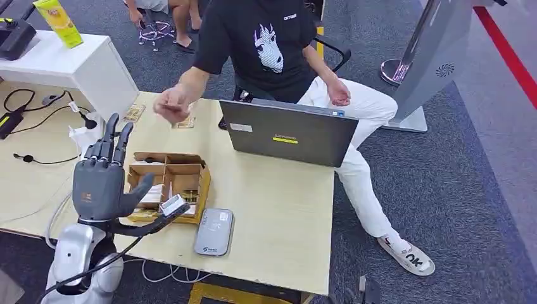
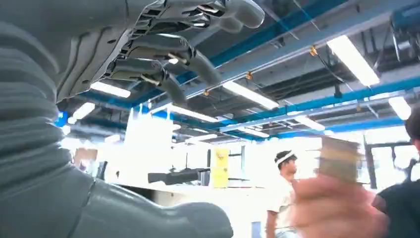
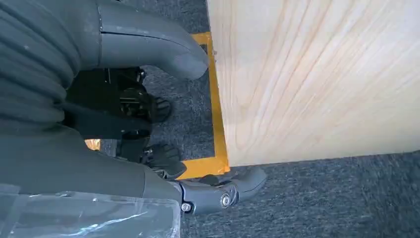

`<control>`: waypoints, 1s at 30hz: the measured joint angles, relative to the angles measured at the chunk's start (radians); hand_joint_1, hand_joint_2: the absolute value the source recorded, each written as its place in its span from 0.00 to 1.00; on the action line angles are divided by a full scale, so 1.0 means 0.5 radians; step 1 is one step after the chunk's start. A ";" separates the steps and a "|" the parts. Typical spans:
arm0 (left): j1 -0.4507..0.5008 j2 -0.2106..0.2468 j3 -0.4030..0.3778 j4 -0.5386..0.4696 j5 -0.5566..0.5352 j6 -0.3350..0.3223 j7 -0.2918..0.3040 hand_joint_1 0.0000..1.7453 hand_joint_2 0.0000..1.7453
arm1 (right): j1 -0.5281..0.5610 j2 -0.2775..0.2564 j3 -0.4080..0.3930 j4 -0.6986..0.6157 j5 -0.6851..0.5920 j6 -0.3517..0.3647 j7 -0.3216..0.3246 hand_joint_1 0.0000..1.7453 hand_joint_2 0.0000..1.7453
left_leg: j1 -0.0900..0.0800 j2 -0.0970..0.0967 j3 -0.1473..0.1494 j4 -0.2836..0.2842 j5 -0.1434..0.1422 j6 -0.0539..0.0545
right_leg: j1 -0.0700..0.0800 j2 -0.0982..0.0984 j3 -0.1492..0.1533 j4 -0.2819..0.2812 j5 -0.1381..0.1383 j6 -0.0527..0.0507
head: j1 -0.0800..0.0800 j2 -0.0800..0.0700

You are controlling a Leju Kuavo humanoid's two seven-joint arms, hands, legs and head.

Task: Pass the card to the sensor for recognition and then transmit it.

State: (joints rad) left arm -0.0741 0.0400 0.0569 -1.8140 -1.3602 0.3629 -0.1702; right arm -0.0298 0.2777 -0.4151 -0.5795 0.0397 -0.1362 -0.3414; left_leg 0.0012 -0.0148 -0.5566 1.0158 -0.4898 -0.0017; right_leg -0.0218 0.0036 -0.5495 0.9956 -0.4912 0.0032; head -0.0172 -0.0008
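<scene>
grey left hand [image 1: 104, 180] hovering upright, fingers spread wide, holding nothing | person's hand [image 1: 170, 105] holding card [image 2: 339, 157] | right hand [image 3: 163, 163] hanging beside table [image 3: 317, 74], grip unclear

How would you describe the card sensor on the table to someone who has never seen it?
Find the light wooden table with the open laptop. Near its front edge, right of the partitioned cardboard box, lies the card sensor: a flat, silver-grey rounded rectangle, the only metallic slab there.

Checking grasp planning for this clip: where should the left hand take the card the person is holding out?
Likely by the card's free upper part, coming from above: the person's hand covers its lower end. The left hand is raised, fingers apart, holding nothing.
</scene>
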 joint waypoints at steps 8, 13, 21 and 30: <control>0.121 -0.108 0.087 -0.151 0.261 0.085 -0.150 0.00 1.00 | 0.020 0.004 -0.078 -0.027 -0.009 0.000 0.027 0.00 1.00 | 0.000 0.000 0.000 0.000 0.000 0.000 | 0.000 0.000 0.000 0.000 0.000 0.000 | -0.001 0.000; 0.430 -0.231 0.316 -0.343 0.966 0.106 -0.481 0.00 1.00 | 0.074 0.008 -0.266 -0.033 0.054 0.000 -0.160 0.00 1.00 | -0.001 0.005 0.002 0.000 -0.006 0.000 | 0.000 0.005 -0.001 -0.001 -0.002 0.001 | -0.001 0.000; 0.558 -0.615 1.329 -0.317 2.196 -0.452 -0.704 0.00 1.00 | 0.184 0.036 -0.965 -0.159 0.443 -0.006 0.088 0.00 1.00 | -0.001 0.002 -0.001 -0.001 -0.009 0.001 | 0.000 0.000 0.000 -0.002 -0.007 0.002 | 0.000 0.000; 0.288 -0.658 2.187 0.939 2.408 -0.440 -0.645 0.00 1.00 | 0.080 -0.009 -1.462 0.196 1.038 -0.014 0.595 0.00 1.00 | 0.000 0.008 0.004 -0.001 -0.009 0.002 | 0.000 0.006 0.002 -0.002 -0.005 0.001 | -0.002 0.000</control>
State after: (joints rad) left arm 0.0699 -0.2891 1.1503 -1.3443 -0.1564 0.1427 -0.4925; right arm 0.0103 0.2731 -1.1460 -0.4813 0.5586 -0.1434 -0.0438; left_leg 0.0013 -0.0110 -0.5544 1.0152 -0.4945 -0.0006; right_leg -0.0217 0.0067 -0.5484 0.9946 -0.4939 0.0037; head -0.0179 -0.0008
